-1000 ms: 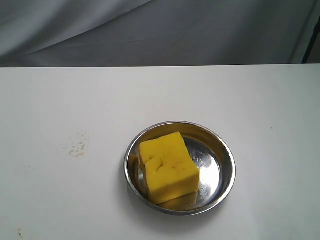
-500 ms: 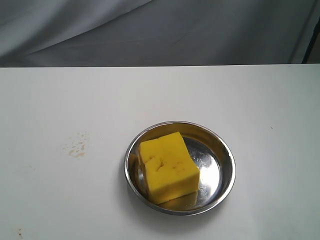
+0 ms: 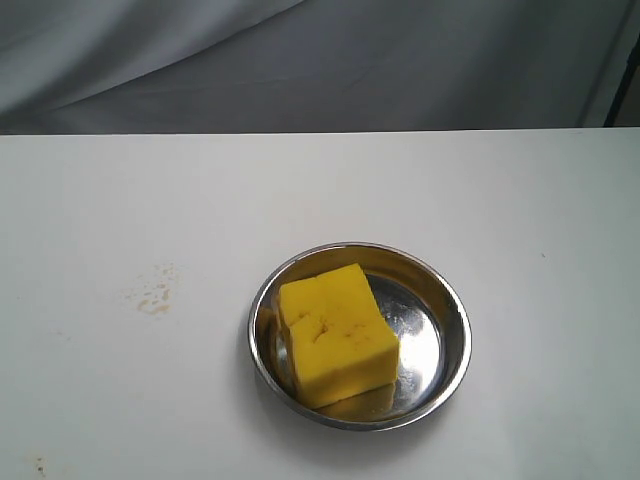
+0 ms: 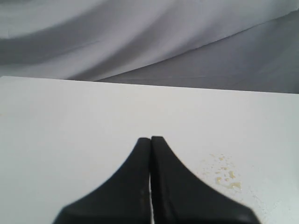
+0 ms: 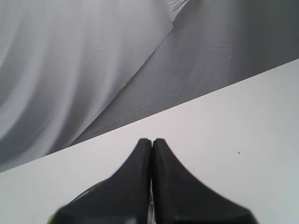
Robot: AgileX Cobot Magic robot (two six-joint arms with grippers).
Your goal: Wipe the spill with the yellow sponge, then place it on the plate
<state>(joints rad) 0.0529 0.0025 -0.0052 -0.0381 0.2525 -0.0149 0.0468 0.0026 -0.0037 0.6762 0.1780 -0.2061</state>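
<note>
The yellow sponge lies in the steel plate near the table's front, leaning toward the plate's left side. Left of the plate, the spill shows only as faint amber specks and a thin smear on the white table; the same specks appear in the left wrist view beside my left gripper, which is shut and holds nothing. My right gripper is shut and empty too, with a sliver of the plate's rim behind its fingers. Neither gripper shows in the exterior view.
The white table ends at a grey cloth backdrop. A dark upright bar stands at the far right corner. A few tiny dark specks mark the table near the front left.
</note>
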